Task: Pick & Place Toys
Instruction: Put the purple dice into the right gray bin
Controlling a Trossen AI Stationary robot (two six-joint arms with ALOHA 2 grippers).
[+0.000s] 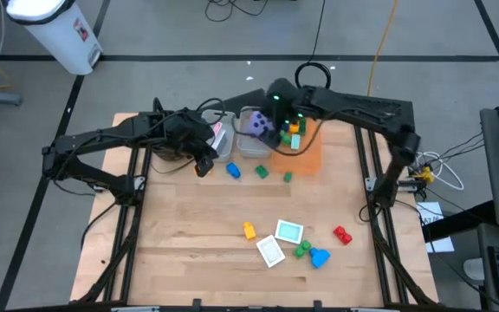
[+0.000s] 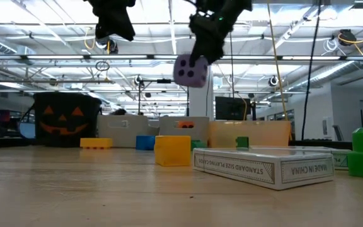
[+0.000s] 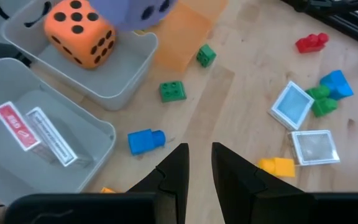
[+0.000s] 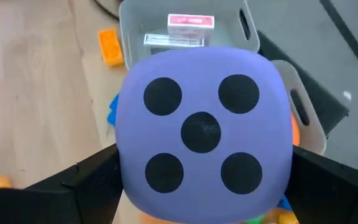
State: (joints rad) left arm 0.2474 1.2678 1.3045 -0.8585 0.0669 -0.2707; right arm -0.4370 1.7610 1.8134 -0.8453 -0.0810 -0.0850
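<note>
Right hand (image 2: 197,63) grips purple die (image 2: 190,70) high above grey bin (image 1: 254,143); left hand (image 3: 197,165) narrow, over open tabletop (image 1: 197,260).

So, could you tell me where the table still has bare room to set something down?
The widest bare wood lies left of the yellow block and below the blue block. Another strip runs between the green blocks and the cards. It is crowded around the grey bins, under both grippers, and around the red block.
</note>
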